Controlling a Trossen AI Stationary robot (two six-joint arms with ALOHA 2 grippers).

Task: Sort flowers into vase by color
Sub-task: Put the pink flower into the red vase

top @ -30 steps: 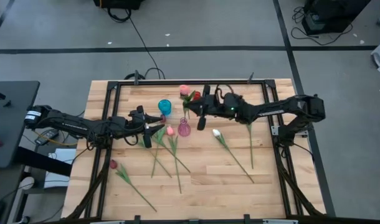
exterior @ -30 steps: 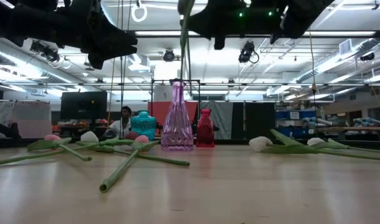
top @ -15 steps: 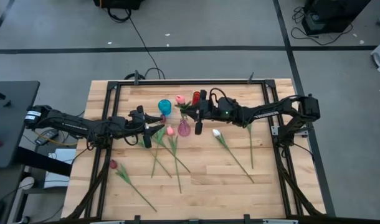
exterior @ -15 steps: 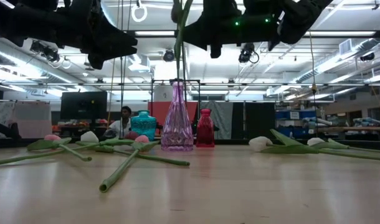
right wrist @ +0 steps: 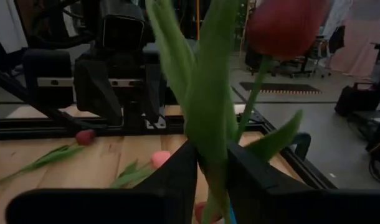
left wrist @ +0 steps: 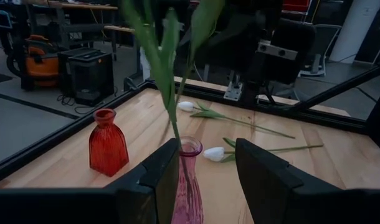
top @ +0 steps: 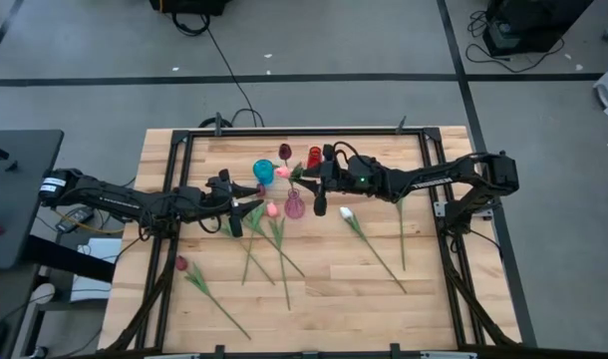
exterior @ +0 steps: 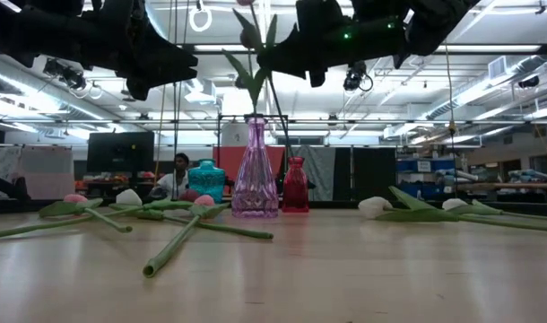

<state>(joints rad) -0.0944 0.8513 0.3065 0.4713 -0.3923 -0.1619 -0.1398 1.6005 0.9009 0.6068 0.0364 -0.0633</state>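
Dark right arm reaches across the table (top: 334,289), its pincer (top: 320,192) loosely around a pink tulip (top: 284,153) stem near the pink vase (top: 295,205); left pincer (top: 234,216) hangs released.

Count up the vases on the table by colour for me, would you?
Teal vase: 1
Red vase: 1
Pink vase: 1
Total: 3
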